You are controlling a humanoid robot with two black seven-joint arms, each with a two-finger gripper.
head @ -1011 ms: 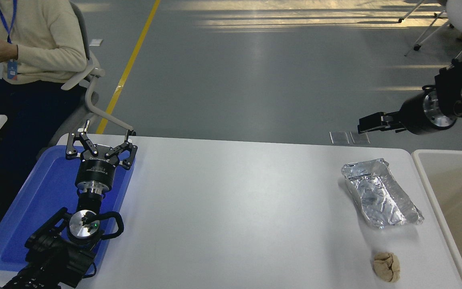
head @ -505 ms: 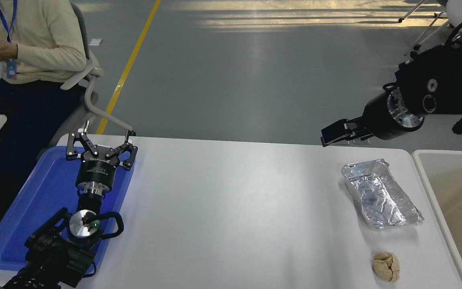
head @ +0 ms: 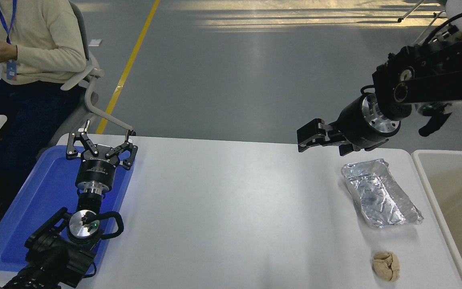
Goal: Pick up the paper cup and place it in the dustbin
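The right claw (head: 309, 138) hangs above the far edge of the white worktop (head: 231, 208), reaching in from the right side on its black arm and pointing left. It carries nothing, and from this angle its fingers look drawn close together, though I cannot tell for certain whether it is open or closed. Just below and to its right, a crumpled silver foil tray (head: 379, 192) lies on the worktop, and nearer the front edge sits a tan crumpled paper ball (head: 386, 265), well apart from the claw. The dustbin (head: 427, 176) stands against the worktop's right end, only its pale rim and part of its beige inside showing at the picture's edge. The paper cup is nowhere to be seen on the worktop, and what shows of the bin's inside does not reveal it. The left claw (head: 100, 145) is parked at the lower left, over a flat blue tray (head: 26, 216), with its fingers spread wide and nothing between them. At the far left corner a person in a cream sweater (head: 34, 36) sits on a chair, hands held together near the chest.
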